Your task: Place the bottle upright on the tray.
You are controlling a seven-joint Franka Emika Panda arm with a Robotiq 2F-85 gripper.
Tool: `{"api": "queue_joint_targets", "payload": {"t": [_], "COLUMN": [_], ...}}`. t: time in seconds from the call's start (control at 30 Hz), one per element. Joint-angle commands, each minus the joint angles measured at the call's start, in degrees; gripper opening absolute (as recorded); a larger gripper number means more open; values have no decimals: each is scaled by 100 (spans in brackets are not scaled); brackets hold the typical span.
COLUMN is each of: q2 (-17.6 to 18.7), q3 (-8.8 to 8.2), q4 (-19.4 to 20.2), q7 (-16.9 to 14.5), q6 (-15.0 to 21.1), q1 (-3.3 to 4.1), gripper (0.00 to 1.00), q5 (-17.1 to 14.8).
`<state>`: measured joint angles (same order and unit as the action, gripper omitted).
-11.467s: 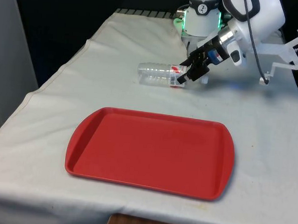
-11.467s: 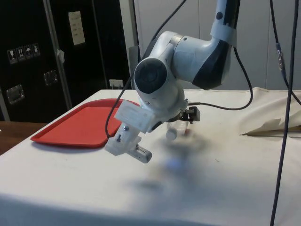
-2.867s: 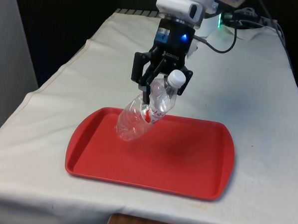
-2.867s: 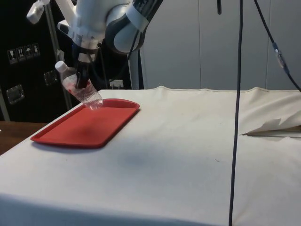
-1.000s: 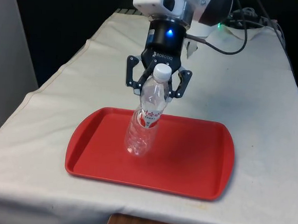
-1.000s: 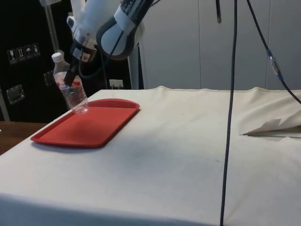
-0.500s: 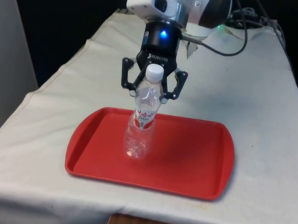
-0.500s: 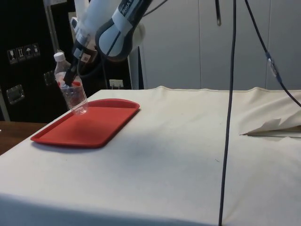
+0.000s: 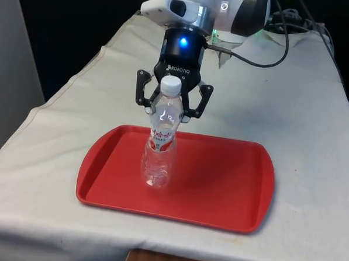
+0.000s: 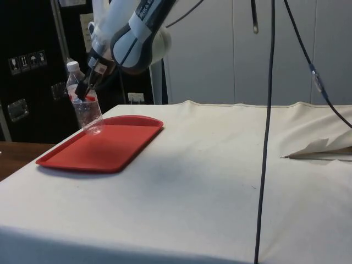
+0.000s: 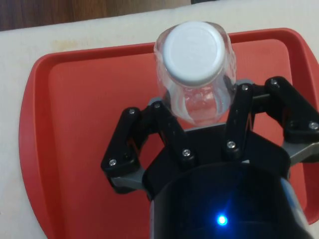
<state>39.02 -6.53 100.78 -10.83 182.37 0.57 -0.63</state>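
Front view: clear white-capped bottle (image 9: 160, 142) is held tilted over red tray (image 9: 224, 186).

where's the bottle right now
The bottle is held tilted over the red tray, left of the tray's middle in the front view, with the gripper around its upper part, just under the white cap.

Bottle (image 9: 159, 147) is held over the tray (image 9: 218, 185) — toward the front view's left.
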Motion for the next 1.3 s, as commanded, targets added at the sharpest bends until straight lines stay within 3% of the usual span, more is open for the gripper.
{"api": "queue_joint_targets", "payload": {"t": [0.0,0.03,0.1,0.27,0.3,0.33,0.53,0.57,0.6,0.83,0.87,0.9,1.1,1.13,1.17,1.27], "q2": [11,23,34,97,74,109,149,138,155,206,183,218,258,235,264,309], "q3": [0,292,298,292,6,286,206,6,201,183,6,183,206,6,212,218], "q4": [-6,-17,-17,-40,-11,-46,-52,-29,-52,-52,-29,-52,-52,-29,-52,-52], "q7": [0,-57,-57,-57,0,-57,-40,0,-40,34,69,63,195,229,218,315], "q6": [6,86,97,92,17,80,63,17,63,97,17,120,309,218,344,476], "q1": [0,-195,-206,-206,-17,-201,-155,-23,-155,-149,-29,-149,-160,-29,-160,-160], "gripper": [14,14,14,14,14,14,14,14,14,14,14,14,14,14,14,14], "q5": [-40,-74,-143,-327,-321,-350,-447,-453,-464,-504,-493,-504,-498,-493,-498,-487]}}
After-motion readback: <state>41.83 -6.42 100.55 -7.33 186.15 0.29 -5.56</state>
